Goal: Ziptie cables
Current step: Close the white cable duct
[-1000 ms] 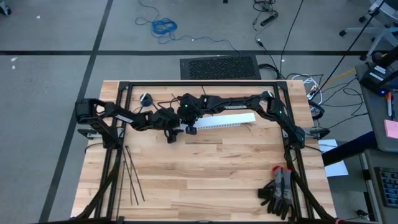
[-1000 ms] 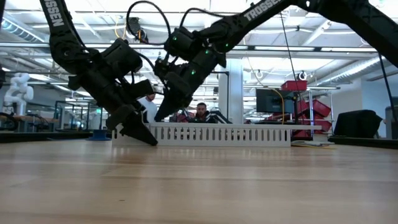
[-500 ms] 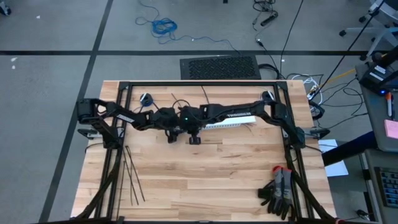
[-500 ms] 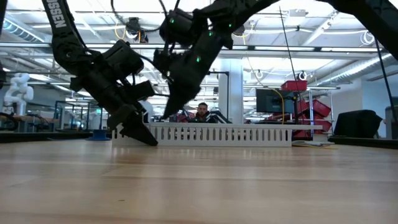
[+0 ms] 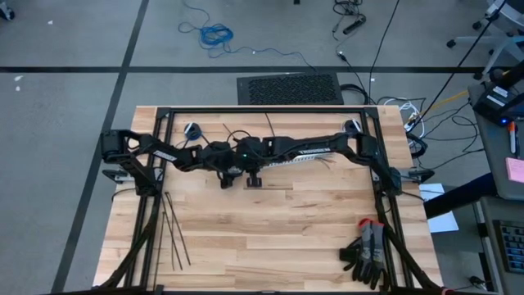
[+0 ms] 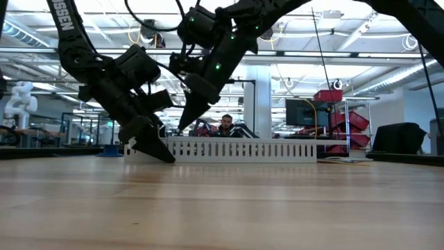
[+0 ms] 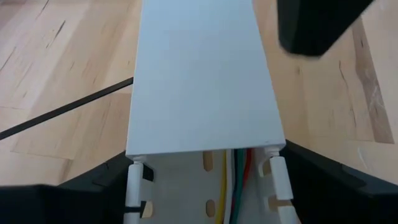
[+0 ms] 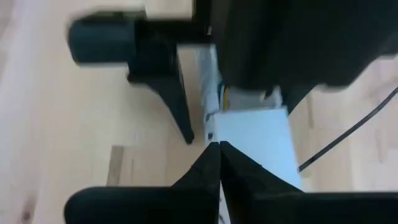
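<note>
My left gripper (image 6: 149, 146) is down at the tabletop at the near end of the long white slotted duct (image 7: 202, 81), its fingers (image 7: 99, 180) spread wide and standing on either side of the duct's end rather than clamping it. In my left wrist view the duct's lid fills the middle, and under its open end I see a few wires (image 7: 233, 186) lying inside the channel: yellow, green and red. One thin black ziptie (image 7: 62, 112) crosses the wooden table (image 5: 270, 238) beside the duct.

My right gripper (image 6: 186, 119) hangs just above the same end of the duct, tilted down, its fingertips pinched together and holding nothing. From above, both grippers meet near the middle of the table's far half, right next to each other.

The other zipties (image 5: 173, 233) lie in a loose bunch on the table's left side, well apart from both grippers. A pair of black and red gloves (image 5: 367, 252) sits at the near right corner.
</note>
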### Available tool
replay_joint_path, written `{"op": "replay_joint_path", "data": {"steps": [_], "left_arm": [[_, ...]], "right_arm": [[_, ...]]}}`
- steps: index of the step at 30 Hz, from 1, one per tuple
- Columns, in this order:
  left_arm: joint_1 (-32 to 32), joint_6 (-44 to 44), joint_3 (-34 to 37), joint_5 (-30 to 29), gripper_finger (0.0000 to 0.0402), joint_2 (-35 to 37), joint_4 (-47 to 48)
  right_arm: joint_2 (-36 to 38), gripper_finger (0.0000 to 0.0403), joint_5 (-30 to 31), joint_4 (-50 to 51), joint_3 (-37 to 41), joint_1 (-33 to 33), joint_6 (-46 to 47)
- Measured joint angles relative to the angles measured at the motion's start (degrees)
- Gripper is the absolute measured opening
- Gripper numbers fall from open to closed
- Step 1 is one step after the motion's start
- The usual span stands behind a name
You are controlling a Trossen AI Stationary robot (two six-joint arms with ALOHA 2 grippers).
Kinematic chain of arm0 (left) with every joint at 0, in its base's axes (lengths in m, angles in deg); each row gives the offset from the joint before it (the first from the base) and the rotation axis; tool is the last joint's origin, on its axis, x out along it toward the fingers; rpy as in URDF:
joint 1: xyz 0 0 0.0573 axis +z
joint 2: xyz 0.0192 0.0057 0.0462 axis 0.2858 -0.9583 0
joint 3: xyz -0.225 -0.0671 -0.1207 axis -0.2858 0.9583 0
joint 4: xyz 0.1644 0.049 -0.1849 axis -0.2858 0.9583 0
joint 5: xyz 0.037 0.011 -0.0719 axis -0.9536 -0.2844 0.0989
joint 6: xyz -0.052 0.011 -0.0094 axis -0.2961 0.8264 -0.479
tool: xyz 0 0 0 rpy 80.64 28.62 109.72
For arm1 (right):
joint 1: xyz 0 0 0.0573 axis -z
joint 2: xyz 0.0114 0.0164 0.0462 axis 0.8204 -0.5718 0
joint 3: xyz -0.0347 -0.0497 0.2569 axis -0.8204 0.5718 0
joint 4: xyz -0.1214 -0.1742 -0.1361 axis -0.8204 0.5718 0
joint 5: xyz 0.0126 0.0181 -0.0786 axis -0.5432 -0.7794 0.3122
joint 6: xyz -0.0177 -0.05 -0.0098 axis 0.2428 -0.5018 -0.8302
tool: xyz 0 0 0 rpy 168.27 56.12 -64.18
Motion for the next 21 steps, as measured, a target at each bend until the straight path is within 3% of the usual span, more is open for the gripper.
{"op": "replay_joint_path", "data": {"steps": [9,16,21], "left_arm": [[0.0,-1.5,0.0,-0.5,0.0319,0.0,-0.1],[-0.4,-4.5,0.2,-4.6,0.0319,0.0,-0.2],[-0.5,-4.4,0.2,-5.6,0.0319,2.2,1.2]], "right_arm": [[-1.1,0.0000,-0.1,-0.1,-0.1,2.4,-0.1],[-4.0,0.0000,-5.7,-2.6,-0.4,4.9,0.0],[-4.9,0.0000,-6.5,-2.7,-0.3,5.3,0.6]]}}
